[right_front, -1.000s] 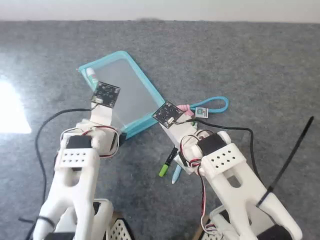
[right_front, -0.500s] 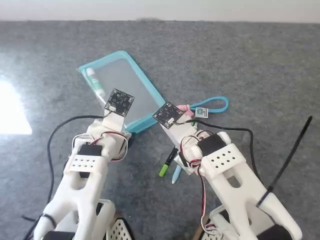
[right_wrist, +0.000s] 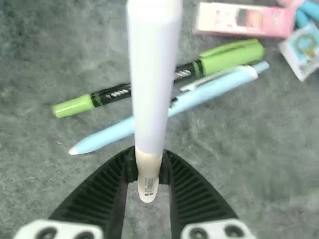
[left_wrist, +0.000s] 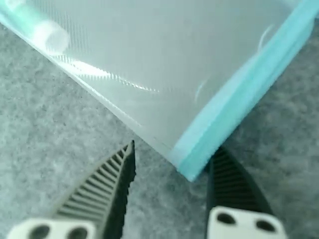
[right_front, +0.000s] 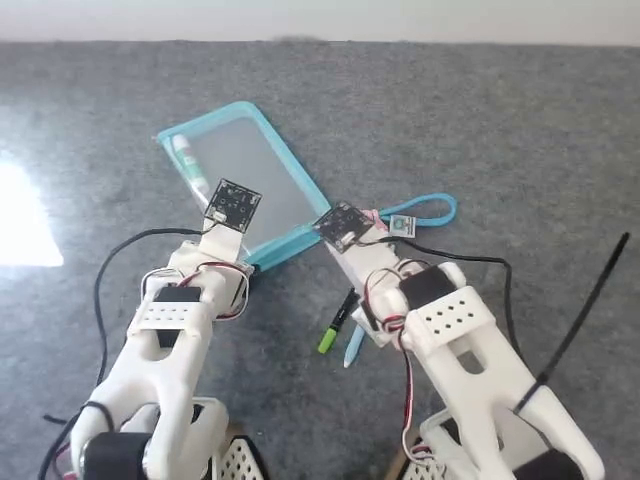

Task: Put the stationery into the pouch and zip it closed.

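The clear pouch [right_front: 245, 170] with a teal border lies flat at centre left, a white and green tube [right_front: 190, 165] inside along its left edge. My left gripper [left_wrist: 174, 152] is open, and the pouch's near teal corner [left_wrist: 199, 154] lies between its fingers. A white pen-like stick [right_wrist: 152, 74] is clamped in my right gripper [right_wrist: 148, 159], which hangs above the mat. Below it lie a green marker [right_wrist: 164, 82], a light blue pen [right_wrist: 199, 97] and a pink eraser [right_wrist: 244, 20]. From above, the marker [right_front: 335, 325] and blue pen [right_front: 353, 348] rest between the two arms.
A blue loop strap [right_front: 428, 210] and a small tag [right_front: 402, 225] lie right of the pouch. A black cable tie [right_front: 585, 315] sticks up at the right. Grey mat stretches open toward the back and the far right.
The left arm has lowered slightly at the pouch's near corner. The right arm has shifted only slightly, still holding the white stick.
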You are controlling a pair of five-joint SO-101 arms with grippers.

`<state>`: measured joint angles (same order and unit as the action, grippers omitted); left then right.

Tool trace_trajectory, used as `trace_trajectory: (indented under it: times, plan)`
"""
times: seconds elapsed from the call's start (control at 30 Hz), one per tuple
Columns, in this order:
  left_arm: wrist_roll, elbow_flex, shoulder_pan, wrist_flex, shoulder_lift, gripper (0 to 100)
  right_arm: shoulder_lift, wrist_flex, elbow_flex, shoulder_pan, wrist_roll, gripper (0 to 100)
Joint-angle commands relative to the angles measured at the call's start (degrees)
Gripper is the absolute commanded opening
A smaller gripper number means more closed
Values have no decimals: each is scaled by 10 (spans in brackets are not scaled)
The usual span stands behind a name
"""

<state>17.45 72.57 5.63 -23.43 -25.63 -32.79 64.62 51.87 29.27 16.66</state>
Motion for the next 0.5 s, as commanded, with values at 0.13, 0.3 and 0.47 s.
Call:
trace_trajectory:
  times: [0.13,0.3,0.47]
  plan:
    - [-16,-22,-10,-4,-3,242,-6,145,-83,-65,73,329]
    - [-16,-22,-9,-3,-3,242,1,193,-187,-69,84,438]
    - [-16,-22,-9,-4,-3,242,54,163,-319,-69,104,438]
